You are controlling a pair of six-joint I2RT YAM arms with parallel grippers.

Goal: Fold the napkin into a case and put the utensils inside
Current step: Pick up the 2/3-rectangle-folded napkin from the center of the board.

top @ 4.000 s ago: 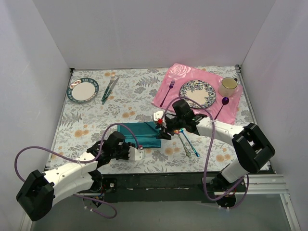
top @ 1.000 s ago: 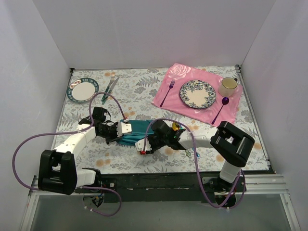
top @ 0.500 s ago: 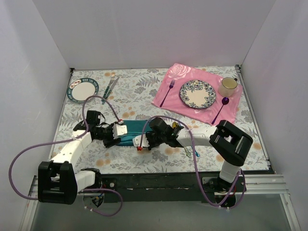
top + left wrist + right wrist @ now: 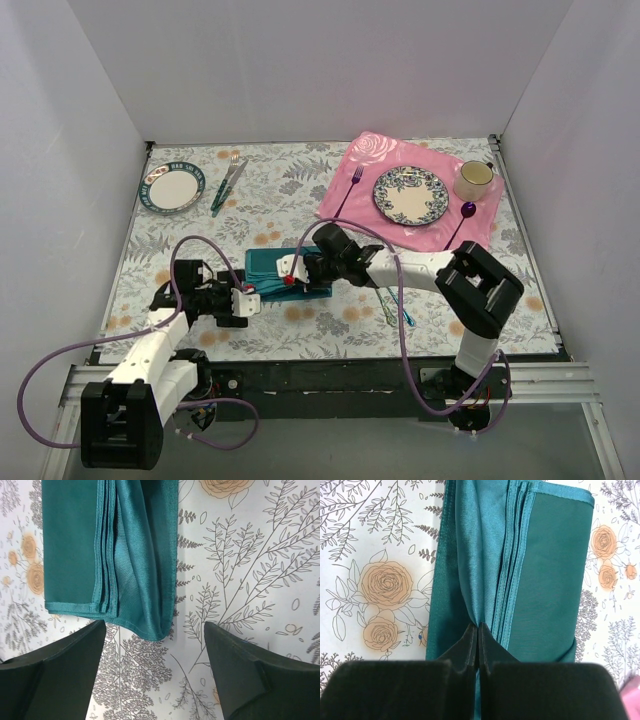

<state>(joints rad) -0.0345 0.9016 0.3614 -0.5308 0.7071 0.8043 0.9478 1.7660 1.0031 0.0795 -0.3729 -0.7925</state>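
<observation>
Napkin: lies near the middle of the table as a narrow folded strip, long axis running left to right. Left gripper: hangs just off the strip's left end, jaws wide apart, holding nothing. Right gripper: pinches tight on a fold near the strip's middle, so sits the nearer of the two; utensils wait on the table further right.
</observation>
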